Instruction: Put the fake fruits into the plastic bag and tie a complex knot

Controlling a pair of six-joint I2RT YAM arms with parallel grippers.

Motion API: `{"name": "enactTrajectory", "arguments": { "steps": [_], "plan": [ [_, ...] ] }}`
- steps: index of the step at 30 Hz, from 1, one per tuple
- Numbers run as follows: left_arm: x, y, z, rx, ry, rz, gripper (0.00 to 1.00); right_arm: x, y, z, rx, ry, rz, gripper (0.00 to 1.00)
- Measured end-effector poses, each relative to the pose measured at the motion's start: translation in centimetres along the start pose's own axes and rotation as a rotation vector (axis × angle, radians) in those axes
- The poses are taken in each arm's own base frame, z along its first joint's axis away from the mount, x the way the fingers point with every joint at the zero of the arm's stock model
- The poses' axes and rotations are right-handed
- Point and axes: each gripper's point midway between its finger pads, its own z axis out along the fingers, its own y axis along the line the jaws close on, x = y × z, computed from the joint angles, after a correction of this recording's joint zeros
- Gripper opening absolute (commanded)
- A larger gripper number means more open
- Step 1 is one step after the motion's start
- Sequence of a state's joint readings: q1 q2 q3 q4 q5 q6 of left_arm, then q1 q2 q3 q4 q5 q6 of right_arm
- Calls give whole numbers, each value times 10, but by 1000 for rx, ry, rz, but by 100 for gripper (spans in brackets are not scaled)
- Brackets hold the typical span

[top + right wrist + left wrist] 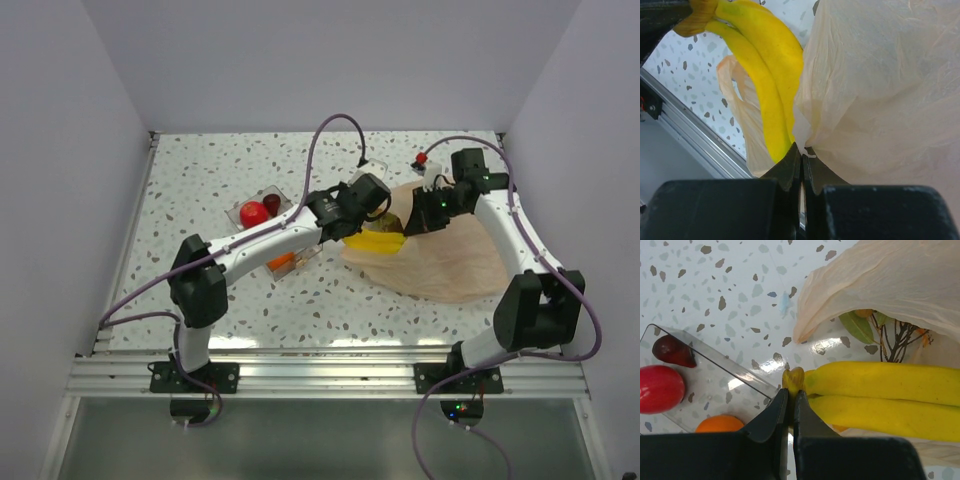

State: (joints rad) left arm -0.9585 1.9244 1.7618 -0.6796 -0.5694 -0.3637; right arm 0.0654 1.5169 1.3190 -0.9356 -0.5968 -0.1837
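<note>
My left gripper [791, 400] is shut on the stem end of the yellow banana [880, 395], a two-finger bunch that points into the mouth of the peach plastic bag [890, 285]. A green leaf [857, 326] on dark twigs lies under the bag's lifted edge. My right gripper [802, 152] is shut on the bag's rim [880, 90] and holds it up beside the banana [765, 75]. From above, the bag [450, 265] lies right of centre with both grippers at its left opening. A red apple [657, 388] and a dark red fruit [674, 351] sit in the clear tray [715, 385]. An orange piece [720, 424] lies in it too.
The clear tray [240, 208] sits left of the bag on the speckled table. A small red part sits on the cable end at my right gripper's camera. A loose bag handle [740, 110] hangs over the table near the aluminium rail [690, 135].
</note>
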Motion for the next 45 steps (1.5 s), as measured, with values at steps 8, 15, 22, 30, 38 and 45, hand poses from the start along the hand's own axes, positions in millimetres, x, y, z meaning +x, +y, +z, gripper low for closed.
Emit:
{"name": "enactTrajectory", "arguments": {
  "steps": [8,15,22,30,38,45],
  "plan": [
    [1,-27,-14,107,23,-22,0,4,-2,3,-1,6,5,0],
    [-11,-52,-15,217,-13,-111,0,3,-2,4,0,2,5,0],
    [-24,-66,0,210,-35,-182,0,1,-2,5,-5,-8,6,0],
    [8,-50,31,145,26,-249,0,-2,8,0,-37,-31,16,0],
    [21,-19,53,77,50,-284,0,-13,17,-9,-51,-72,25,0],
    [6,-12,50,106,21,-323,0,-17,28,-9,-105,-93,40,0]
  ]
}}
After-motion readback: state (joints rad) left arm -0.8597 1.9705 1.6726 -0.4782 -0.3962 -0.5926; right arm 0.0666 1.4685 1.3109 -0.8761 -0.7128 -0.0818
